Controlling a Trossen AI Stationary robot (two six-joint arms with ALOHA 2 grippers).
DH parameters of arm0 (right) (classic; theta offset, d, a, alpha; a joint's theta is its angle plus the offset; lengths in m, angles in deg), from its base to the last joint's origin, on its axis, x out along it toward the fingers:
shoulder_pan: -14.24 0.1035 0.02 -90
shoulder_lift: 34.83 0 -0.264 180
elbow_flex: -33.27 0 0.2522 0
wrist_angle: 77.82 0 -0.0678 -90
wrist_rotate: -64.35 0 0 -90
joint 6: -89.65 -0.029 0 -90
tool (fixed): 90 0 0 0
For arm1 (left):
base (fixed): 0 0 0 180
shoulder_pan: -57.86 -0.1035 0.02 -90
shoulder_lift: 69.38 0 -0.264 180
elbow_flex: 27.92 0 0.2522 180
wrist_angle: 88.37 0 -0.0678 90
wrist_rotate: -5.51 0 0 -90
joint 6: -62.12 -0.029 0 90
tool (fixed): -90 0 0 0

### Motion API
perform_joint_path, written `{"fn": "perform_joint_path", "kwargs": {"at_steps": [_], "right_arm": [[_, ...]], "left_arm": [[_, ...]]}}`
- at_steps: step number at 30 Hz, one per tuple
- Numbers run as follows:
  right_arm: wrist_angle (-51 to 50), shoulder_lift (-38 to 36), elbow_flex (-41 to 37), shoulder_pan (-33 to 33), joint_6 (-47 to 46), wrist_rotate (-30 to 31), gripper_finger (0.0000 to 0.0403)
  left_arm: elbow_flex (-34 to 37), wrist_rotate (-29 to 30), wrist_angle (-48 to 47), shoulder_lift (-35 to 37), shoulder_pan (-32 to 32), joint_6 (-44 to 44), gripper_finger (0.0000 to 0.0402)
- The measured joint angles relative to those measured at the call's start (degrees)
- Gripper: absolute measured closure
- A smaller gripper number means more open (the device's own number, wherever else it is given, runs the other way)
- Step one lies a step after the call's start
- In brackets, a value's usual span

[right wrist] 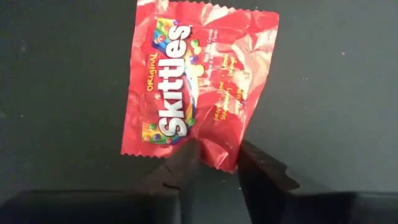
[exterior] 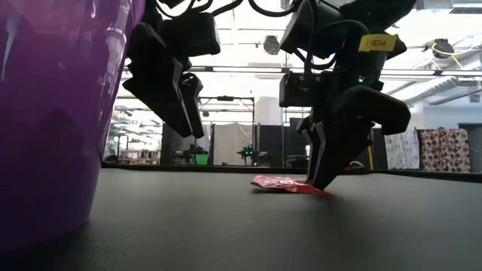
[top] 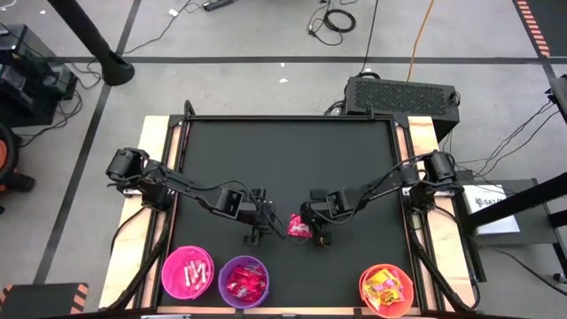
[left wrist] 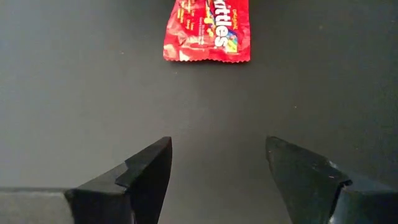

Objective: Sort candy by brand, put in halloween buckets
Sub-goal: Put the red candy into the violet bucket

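The right tool [right wrist: 214, 163] is down on the bench [top: 283, 151], its two fingers pinching just the crumpled edge of a red Skittles packet [right wrist: 196, 87]; in the low view its tips press the packet's near end onto the dark surface while the rest lies flat. The grip looks thin: only a corner of slick wrapper sits between the fingers, and I cannot tell whether they have fully clamped it. On a lift the packet could slide free and drop back to the bench, or hang by one corner and swing.

The left tool [left wrist: 217, 165] hovers just beside the same packet, spread wide and holding nothing. The two arms are close together around the middle of the bench, so a careless swing toward the buckets could knock one against the other.

The purple bucket [top: 243, 281], which already holds red packets, stands near the packet, just beside the pink bucket [top: 187, 272] with its pale ones; the orange bucket [top: 386, 289] of yellow ones is well apart. A dangling packet released off-centre could catch the rim or land in the pink neighbour.
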Motion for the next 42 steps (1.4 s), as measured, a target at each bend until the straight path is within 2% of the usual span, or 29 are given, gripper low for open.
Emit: {"fn": "perform_joint_path", "kwargs": {"at_steps": [9,19,24,28,32,38,42], "right_arm": [[0.0,0.1,-0.1,0.0,0.0,0.0,0.0395],[-4.5,-3.7,1.3,0.1,0.2,0.4,0.0401],[-10.0,-10.3,3.2,1.2,-2.0,2.1,0.0402],[-16.0,-16.5,5.1,3.6,-6.3,12.8,0.0402],[-21.4,-21.7,6.2,6.7,-14.0,29.9,0.0403],[-20.1,-26.8,6.5,11.9,-18.2,55.0,0.0403],[-15.2,-27.4,6.5,14.9,-18.9,68.5,0.0403]], "left_arm": [[0.0,0.0,0.1,0.0,0.0,0.0,0.0135],[0.0,0.2,0.2,0.0,0.0,-0.4,0.0135],[0.0,5.0,0.5,0.8,-0.1,0.3,0.0135],[-1.3,6.0,0.1,3.8,-0.4,3.5,0.0135],[-2.9,10.1,0.8,8.5,-0.4,6.9,0.0135],[-3.3,21.9,6.1,14.8,-0.5,8.9,0.0135],[-3.3,24.0,12.7,16.4,-0.5,7.2,0.0135]]}}
